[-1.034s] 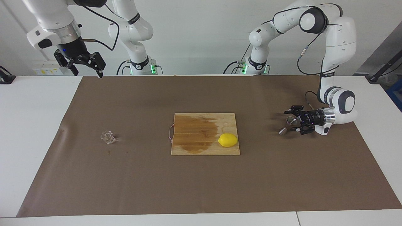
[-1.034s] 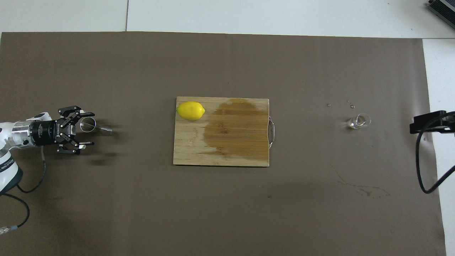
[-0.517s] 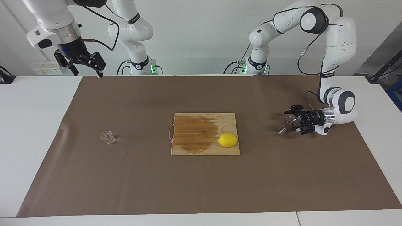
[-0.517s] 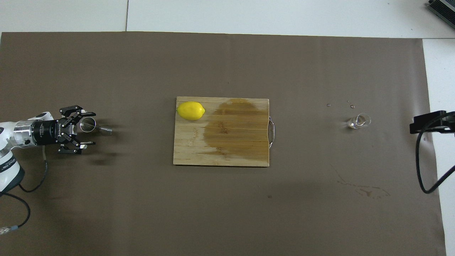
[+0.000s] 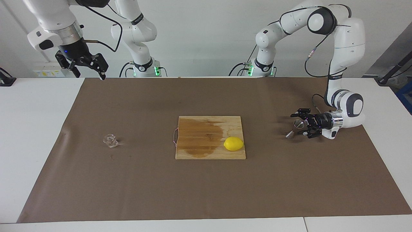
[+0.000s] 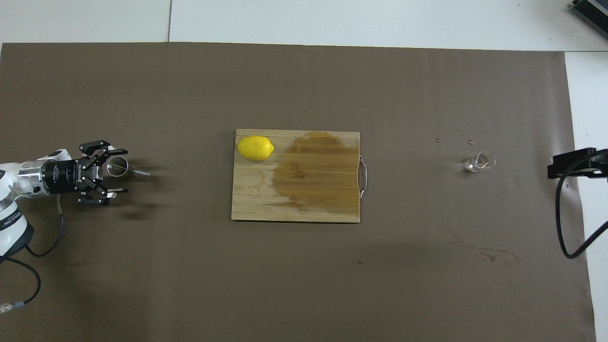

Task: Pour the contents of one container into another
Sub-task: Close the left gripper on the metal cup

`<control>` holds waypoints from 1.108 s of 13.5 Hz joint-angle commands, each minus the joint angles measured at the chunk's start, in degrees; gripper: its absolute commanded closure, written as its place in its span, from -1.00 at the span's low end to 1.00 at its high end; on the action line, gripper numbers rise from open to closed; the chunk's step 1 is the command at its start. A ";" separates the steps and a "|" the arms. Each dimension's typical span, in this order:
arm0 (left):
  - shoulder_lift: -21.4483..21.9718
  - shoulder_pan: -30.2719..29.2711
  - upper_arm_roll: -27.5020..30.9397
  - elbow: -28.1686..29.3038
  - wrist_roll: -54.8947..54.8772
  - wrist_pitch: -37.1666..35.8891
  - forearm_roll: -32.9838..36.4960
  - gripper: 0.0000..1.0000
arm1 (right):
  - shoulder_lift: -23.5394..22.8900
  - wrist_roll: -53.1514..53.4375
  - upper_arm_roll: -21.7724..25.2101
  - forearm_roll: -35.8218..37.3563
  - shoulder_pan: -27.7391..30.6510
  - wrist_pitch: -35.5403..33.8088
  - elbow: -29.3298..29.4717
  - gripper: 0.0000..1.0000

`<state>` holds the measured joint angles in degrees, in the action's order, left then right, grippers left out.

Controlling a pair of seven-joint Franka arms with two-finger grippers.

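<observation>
1. The left gripper [image 5: 297, 126], low over the brown mat at the left arm's end of the counter, lies level with its jaws apart; the small grey steel hourglass jigger [image 5: 295, 128] stands upright between them, apparently so it can be grasped.
2. The tiny clear knobbly glass vessel [image 5: 110, 140] stands well apart, toward the right arm's end.
3. The right gripper [image 5: 90, 66] waits high, jaws apart.

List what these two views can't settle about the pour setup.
- Glass vessel: too small in both views to tell whether it holds liquid.
- Steel jigger: upright at the open left gripper; contact with the fingers unreadable in either view.
- Right gripper: open in the facing view; in the overhead view only a dark part at the frame edge shows.
- Specks on the mat near the vessel: too small to identify.
</observation>
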<state>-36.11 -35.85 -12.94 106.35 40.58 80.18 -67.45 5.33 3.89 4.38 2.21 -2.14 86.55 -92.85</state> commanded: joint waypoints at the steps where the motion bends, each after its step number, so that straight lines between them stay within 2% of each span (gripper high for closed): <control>1: -0.01 -1.15 -0.77 0.87 -0.06 0.24 -1.02 -1.00 | 0.83 0.42 -0.07 -1.34 0.12 -0.06 -0.66 -1.00; 4: -0.01 -1.41 -0.77 0.87 0.02 0.59 -1.28 -1.00 | 0.83 0.50 -0.07 -1.34 0.12 -0.06 -0.66 -1.00; 12: 0.08 -1.41 -0.77 0.70 -0.06 1.03 -2.25 -0.36 | 0.83 0.42 -0.07 -1.34 0.12 -0.15 -0.66 -1.00; 15: 0.08 -1.33 -0.68 0.70 -0.33 1.29 -2.25 -0.23 | 0.83 0.42 -0.07 -1.34 0.12 -0.15 -0.66 -1.00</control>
<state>-36.16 -36.51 -12.97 106.35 40.58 80.46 -68.65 5.33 3.89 4.38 2.21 -2.14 86.55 -92.85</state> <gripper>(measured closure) 0.370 0.000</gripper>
